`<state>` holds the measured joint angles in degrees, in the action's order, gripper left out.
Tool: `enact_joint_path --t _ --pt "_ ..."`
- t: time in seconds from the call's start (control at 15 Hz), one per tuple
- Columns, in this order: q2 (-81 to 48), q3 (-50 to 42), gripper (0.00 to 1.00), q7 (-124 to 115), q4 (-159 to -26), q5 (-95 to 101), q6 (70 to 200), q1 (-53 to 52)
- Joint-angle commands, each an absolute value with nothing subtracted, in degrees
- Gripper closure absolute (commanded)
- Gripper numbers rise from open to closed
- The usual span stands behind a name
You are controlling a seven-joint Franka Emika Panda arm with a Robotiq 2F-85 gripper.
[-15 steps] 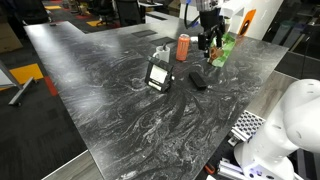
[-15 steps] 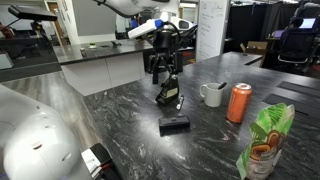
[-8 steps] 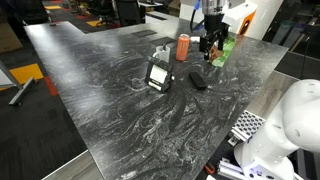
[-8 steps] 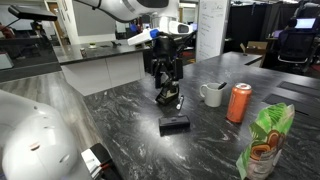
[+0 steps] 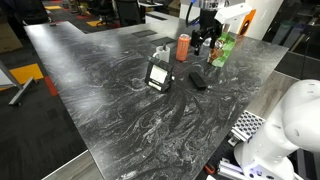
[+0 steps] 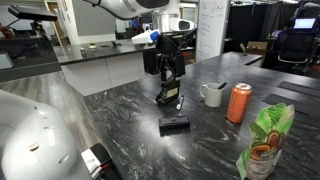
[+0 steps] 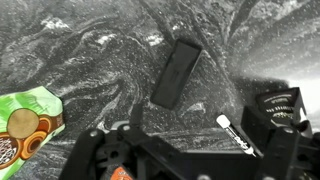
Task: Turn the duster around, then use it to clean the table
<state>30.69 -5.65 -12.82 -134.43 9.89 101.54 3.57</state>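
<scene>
Claw (image 5: 207,44) hangs over the marble bench (image 5: 100,80), fingers apart and holding nothing. The black duster (image 6: 174,124) lies flat on the bench. An orange can (image 6: 239,102), a white mug (image 6: 212,94), a green snack bag (image 7: 25,125) and a small display unit (image 5: 158,73) stand near it.

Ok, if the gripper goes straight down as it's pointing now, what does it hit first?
Probably the black duster lying on the table, or the bare surface just beside it; depth under the gripper is unclear.

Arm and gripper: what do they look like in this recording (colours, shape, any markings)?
The arm is glossy white with smooth, rounded links and a small blue patch near the wrist. The gripper is black and blocky, with two fingers on a dark frame. A black cable runs along the arm near the wrist; no lettering on the arm or gripper can be made out at this resolution.
</scene>
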Motion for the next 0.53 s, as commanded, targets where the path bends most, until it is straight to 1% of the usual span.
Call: enact_joint_path --t 0.0,0.13,0.47 --pt "30.5 -6.6 0.00 -15.3 -136.7 2.8 109.9 5.8" --pt "31.3 -5.8 0.00 -19.3 -139.7 1.3 116.0 7.7" --pt "31.6 -1.2 0.00 -32.8 -147.5 5.8 131.2 13.7"
